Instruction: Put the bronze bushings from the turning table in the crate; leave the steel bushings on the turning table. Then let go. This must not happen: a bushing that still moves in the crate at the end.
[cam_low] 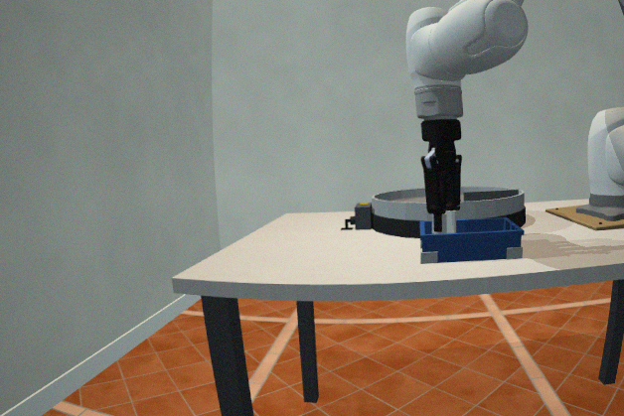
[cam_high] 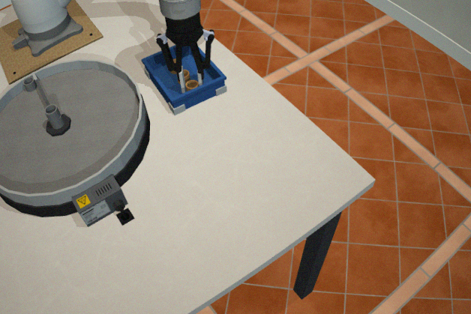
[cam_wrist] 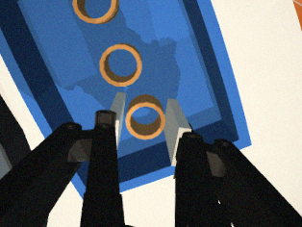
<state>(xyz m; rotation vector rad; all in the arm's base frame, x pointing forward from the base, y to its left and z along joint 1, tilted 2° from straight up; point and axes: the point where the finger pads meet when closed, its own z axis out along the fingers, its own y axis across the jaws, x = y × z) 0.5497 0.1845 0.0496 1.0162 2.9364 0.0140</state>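
Observation:
My gripper [cam_high: 191, 87] [cam_low: 443, 229] [cam_wrist: 144, 110] points down into the blue crate [cam_high: 202, 95] [cam_low: 474, 247] [cam_wrist: 234, 106]. Its fingers are slightly open, one on each side of a bronze bushing [cam_high: 192, 84] [cam_wrist: 145, 133], with narrow gaps in the wrist view. That bushing is upright near one end of the crate. A second bronze bushing [cam_high: 185, 74] [cam_wrist: 112, 76] and a third bronze bushing [cam_wrist: 96, 20] stand in a row beyond it. The turning table [cam_high: 94, 120] [cam_low: 398, 208] carries a grey, steel-looking tube [cam_high: 29, 84] near its rim. No bronze shows on its visible part.
A grey post [cam_high: 54, 116] stands on the turning table's hub, with a thin bar [cam_high: 42, 91] running towards the rim. A control box [cam_high: 100, 201] [cam_low: 363, 215] is at its side. The arm's base plate [cam_high: 85, 32] [cam_low: 569, 213] lies behind. The turning table's left edge is cut off in the top view.

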